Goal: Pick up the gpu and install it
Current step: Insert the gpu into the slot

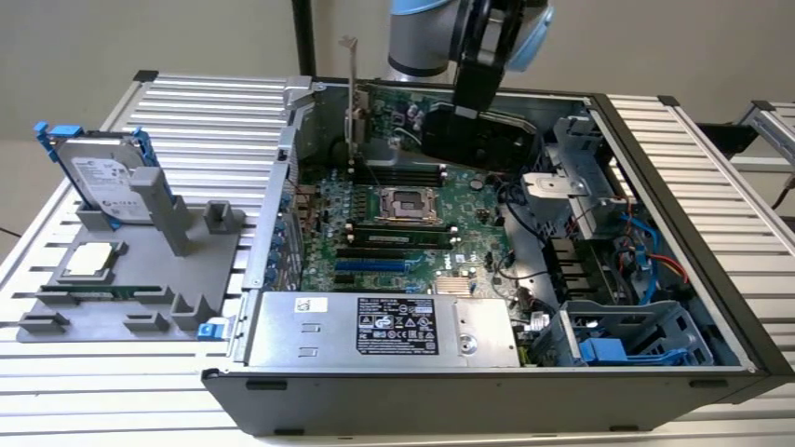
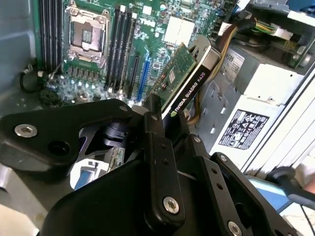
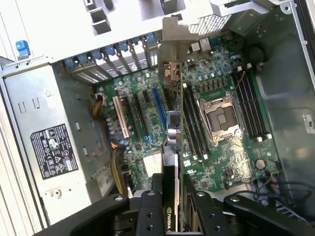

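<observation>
My gripper [image 1: 474, 104] is shut on the gpu [image 1: 487, 142], a green card with a black cooler and a long silver end bracket [image 1: 353, 93]. In the exterior view I hold it on edge in the air, above the back part of the open computer case, over the motherboard [image 1: 397, 214]. The second wrist view shows the gpu [image 2: 189, 81] sticking out from between my black fingers [image 2: 156, 123]. In the first wrist view the gpu [image 3: 172, 130] appears edge-on over the motherboard's expansion slots [image 3: 156, 105], its bracket [image 3: 172, 39] toward the case's rear wall.
Inside the case lie the silver power supply [image 1: 372, 326], the CPU socket [image 1: 405, 203], memory sticks and a drive cage with blue parts [image 1: 621, 345]. On the exterior view's left, a grey fixture [image 1: 137, 279] holds a hard drive [image 1: 106, 177] with a blue frame.
</observation>
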You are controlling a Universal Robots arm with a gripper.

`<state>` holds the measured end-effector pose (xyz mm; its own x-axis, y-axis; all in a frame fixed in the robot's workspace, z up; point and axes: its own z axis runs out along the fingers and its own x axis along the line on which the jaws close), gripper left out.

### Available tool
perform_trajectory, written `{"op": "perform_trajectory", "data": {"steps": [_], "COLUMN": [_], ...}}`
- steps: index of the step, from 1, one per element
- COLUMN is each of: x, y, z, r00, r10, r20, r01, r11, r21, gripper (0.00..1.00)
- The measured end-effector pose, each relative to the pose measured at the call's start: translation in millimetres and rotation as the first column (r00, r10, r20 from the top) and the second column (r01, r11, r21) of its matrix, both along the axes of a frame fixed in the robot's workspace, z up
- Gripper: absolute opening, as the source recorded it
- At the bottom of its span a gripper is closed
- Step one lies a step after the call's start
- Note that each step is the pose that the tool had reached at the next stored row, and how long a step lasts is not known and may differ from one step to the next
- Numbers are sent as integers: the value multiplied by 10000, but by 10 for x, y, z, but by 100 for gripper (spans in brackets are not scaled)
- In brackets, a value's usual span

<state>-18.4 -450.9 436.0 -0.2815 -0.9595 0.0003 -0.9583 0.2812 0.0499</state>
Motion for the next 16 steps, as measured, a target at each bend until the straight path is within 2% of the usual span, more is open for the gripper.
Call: {"op": "perform_trajectory", "data": {"steps": [5,11,12,16], "x": [0,0,0,0], "y": [0,0,0,0], "z": [0,0,0,0], "r00": [9965,9841,9823,9818], "r10": [838,1775,1873,1901], "r20": [0,0,0,0], "r01": [-838,-1775,-1873,-1901], "r11": [9965,9841,9823,9818], "r21": [0,0,0,0], "gripper": [0,0,0,0]}}
